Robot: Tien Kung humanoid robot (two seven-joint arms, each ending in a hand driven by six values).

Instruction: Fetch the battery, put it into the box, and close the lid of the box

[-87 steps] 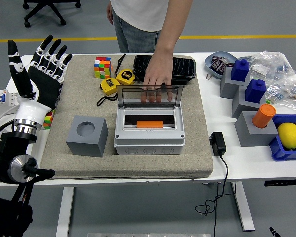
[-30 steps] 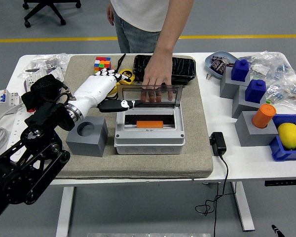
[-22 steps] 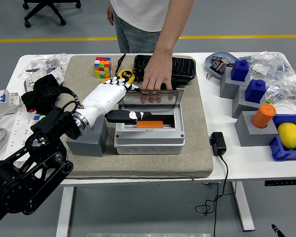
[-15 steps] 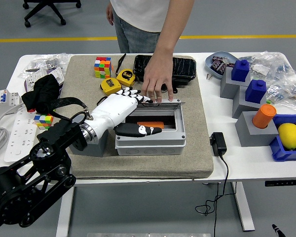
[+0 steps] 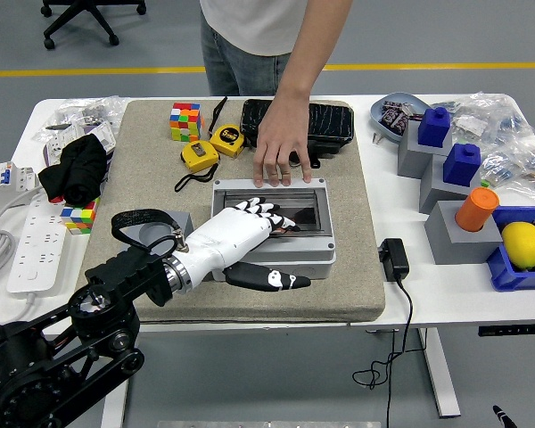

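Left hand (image 5: 250,234) flat, fingers spread, grasping nothing, pressing the clear lid (image 5: 281,208) of the grey plastic box (image 5: 316,254) mid-mat. Battery mostly hidden. Person's hand (image 5: 276,152) at box's 12 o'clock edge. Coarse beige mat (image 5: 357,223).

Left hand (image 5: 250,234): no longer raised at the table's left edge; now across the box (image 5: 269,227), palm down on its lid (image 5: 272,209), thumb out over the front edge.
Lid: no longer upright; now folded flat, box closed.
Battery: orange bar now barely visible inside.
Person's hand (image 5: 278,147): off the lid's top edge, now on the box's back edge.
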